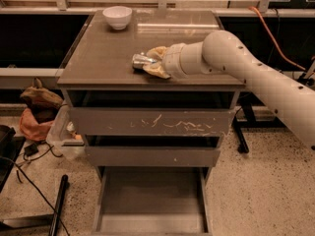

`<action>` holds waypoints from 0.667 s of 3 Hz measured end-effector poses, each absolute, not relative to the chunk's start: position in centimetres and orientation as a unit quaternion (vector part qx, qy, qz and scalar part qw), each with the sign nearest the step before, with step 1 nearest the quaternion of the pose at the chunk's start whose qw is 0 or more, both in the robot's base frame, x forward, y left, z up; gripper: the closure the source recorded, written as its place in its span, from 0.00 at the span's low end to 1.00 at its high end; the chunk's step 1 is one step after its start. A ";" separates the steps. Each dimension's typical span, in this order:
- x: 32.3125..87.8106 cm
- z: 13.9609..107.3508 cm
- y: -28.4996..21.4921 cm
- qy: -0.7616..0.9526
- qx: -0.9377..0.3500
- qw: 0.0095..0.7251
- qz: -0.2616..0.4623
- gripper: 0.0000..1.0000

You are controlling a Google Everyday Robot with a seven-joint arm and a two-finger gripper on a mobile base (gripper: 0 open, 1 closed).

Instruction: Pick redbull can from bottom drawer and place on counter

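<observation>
Silver and blue, the redbull can is being released lying sideways by the hand, which is opening around it. It is kept low over the bench, toward the 6 o'clock edge, presumably so that little drop follows release. The bottom drawer is seen pulled open. The white bowl is well apart, at 11 o'clock.

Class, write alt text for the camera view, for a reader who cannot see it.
The robot's pincer is letting go of a slim silver-and-blue metal can at the front of the glossy grey-brown counter. A white bowl sits back left; the shallow grey-brown bottom drawer stands open.
</observation>
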State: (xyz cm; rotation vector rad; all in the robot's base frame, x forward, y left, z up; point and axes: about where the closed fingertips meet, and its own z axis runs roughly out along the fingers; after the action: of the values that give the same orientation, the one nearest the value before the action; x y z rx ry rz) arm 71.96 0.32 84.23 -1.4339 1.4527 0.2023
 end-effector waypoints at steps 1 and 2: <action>72.0 84.2 0.3 0.606 -0.598 0.519 0.084 0.58; 72.0 84.2 0.3 0.606 -0.598 0.519 0.084 0.35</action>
State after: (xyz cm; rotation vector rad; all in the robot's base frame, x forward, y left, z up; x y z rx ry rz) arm 71.96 0.33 84.22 -1.4340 1.4527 0.2025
